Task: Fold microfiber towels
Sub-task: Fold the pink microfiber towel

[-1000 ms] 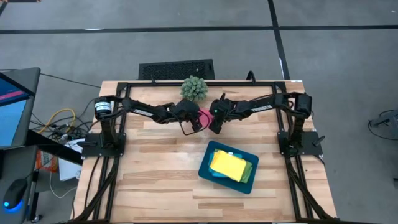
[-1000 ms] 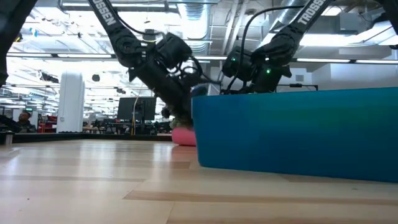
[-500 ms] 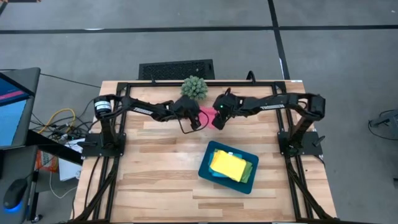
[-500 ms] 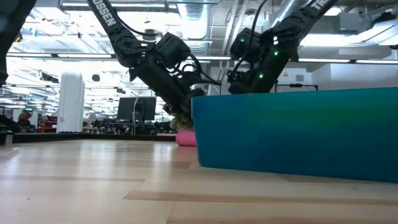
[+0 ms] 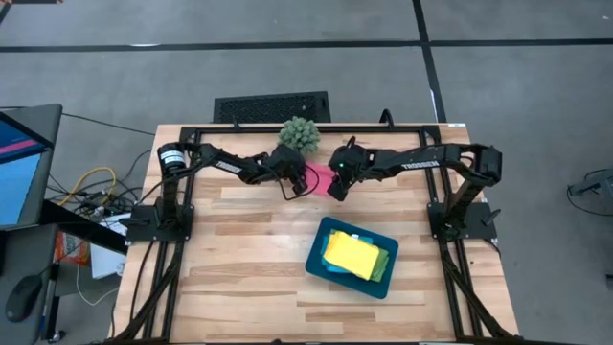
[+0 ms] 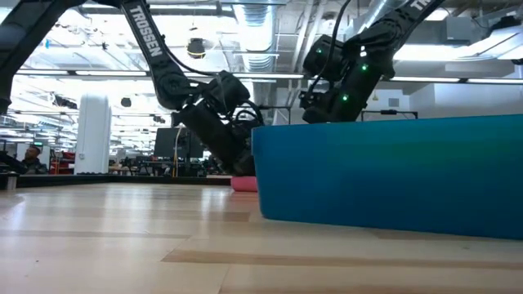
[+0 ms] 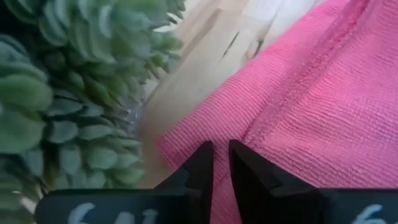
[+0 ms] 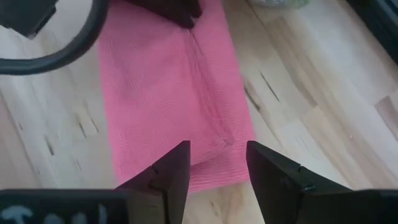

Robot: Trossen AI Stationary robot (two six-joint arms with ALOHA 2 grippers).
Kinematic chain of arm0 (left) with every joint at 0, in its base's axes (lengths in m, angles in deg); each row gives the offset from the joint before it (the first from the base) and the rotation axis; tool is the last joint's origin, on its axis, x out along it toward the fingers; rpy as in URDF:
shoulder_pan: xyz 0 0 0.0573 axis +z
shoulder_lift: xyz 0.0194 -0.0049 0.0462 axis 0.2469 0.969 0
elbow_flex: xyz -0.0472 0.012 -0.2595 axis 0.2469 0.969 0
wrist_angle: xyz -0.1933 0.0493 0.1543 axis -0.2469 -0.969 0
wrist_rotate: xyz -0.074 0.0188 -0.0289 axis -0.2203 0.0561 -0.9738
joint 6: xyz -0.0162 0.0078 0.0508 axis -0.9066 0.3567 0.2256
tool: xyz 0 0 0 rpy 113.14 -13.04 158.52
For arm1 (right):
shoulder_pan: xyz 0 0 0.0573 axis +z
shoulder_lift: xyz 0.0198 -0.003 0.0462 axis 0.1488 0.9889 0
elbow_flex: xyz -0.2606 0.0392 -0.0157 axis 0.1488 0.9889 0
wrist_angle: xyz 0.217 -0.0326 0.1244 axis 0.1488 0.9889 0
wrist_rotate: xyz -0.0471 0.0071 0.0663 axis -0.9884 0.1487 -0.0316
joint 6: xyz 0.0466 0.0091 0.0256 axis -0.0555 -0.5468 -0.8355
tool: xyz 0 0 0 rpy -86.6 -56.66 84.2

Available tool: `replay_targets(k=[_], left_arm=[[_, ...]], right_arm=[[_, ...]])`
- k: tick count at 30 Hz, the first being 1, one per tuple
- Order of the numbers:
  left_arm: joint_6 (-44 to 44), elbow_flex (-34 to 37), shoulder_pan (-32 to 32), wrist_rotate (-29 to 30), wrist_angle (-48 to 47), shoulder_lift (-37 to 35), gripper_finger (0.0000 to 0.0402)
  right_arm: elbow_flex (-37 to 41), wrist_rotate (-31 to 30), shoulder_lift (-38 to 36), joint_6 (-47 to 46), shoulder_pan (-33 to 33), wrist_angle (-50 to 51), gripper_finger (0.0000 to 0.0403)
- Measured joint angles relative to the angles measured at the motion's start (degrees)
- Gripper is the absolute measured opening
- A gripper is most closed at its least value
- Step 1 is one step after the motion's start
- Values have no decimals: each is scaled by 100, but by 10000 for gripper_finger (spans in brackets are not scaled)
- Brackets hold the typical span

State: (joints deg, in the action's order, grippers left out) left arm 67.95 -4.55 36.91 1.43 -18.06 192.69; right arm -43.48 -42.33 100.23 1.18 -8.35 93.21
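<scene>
We see the pink towel (image 5: 319, 179) lying just beside the plant (image 5: 299, 136). Our left gripper (image 7: 221, 163) rests on its edge, jaws barely parted — nothing held. Our right gripper (image 8: 217, 165), released, hovers over it — best press the crease flat.

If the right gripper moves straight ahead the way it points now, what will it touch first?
Most likely the pink towel: the right gripper has its open fingers aimed at its near edge, though the gap between them is hard to judge.
</scene>
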Motion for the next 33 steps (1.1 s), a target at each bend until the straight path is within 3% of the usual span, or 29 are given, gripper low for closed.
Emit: replay_targets(k=[12,19,22,28,33], left_arm=[[-122,9,-186,-48,450,-50,46],[-120,9,-201,-44,693,-53,46],[-102,9,-198,-19,740,-53,46],[199,-104,-149,48,713,-53,46],[332,-358,-8,60,278,-55,46]], right_arm=[[-1,32,314,-224,-156,-147,182],[-7,672,716,-264,-310,-474,176],[0,612,748,-306,-288,-432,143],[-9,597,695,-152,-214,-449,18],[-11,518,607,-242,-220,-389,30]])
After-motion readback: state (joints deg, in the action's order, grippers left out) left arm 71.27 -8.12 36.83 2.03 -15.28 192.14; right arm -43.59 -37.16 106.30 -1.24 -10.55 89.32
